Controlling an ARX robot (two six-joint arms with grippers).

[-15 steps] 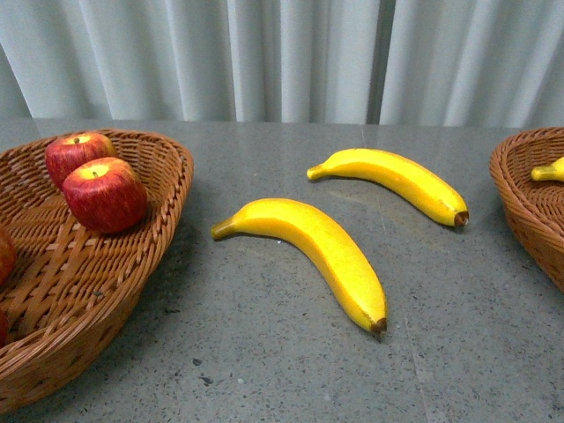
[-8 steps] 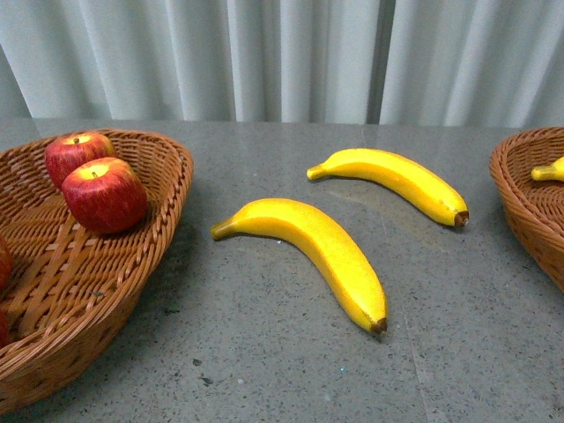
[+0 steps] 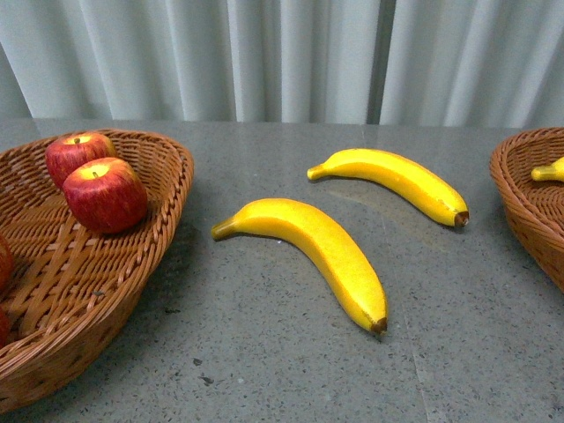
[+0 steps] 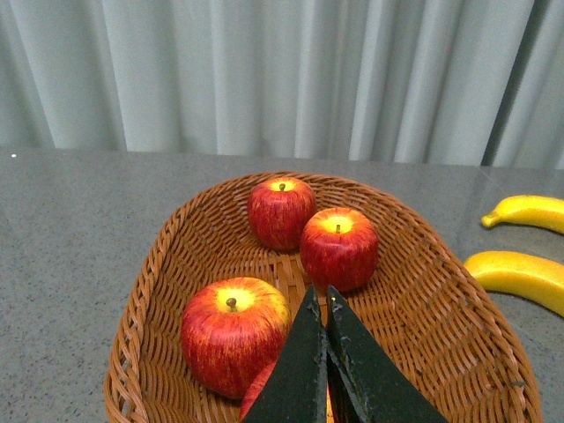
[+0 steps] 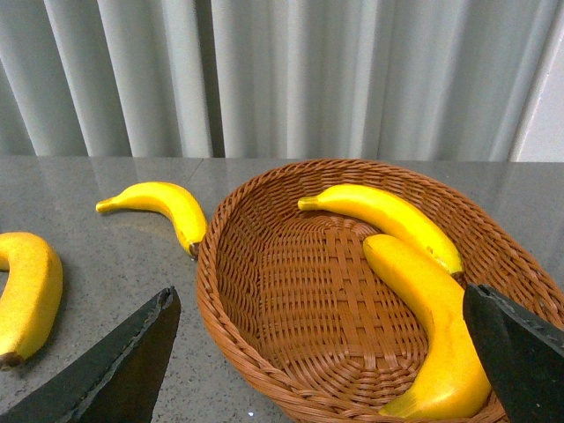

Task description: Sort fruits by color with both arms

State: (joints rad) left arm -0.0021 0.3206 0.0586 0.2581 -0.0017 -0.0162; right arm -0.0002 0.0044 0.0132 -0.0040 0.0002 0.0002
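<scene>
Two bananas lie on the grey table between the baskets, a near banana (image 3: 322,249) and a far banana (image 3: 398,180). The left wicker basket (image 3: 167,189) holds red apples, two of them showing whole (image 3: 106,194) (image 3: 77,152). My left gripper (image 4: 319,297) hangs shut and empty above that basket, over the apples (image 4: 233,330) (image 4: 339,248) (image 4: 281,211); another apple shows partly beneath its fingers. My right gripper (image 5: 319,295) stands wide open above the right basket (image 5: 264,352), which holds two bananas (image 5: 436,326) (image 5: 388,216). Neither arm shows in the front view.
The right basket's rim (image 3: 515,207) and a banana tip (image 3: 551,170) show at the front view's right edge. A pale curtain (image 3: 282,57) hangs behind the table. Bare grey tabletop (image 3: 264,352) stretches in front of the loose bananas.
</scene>
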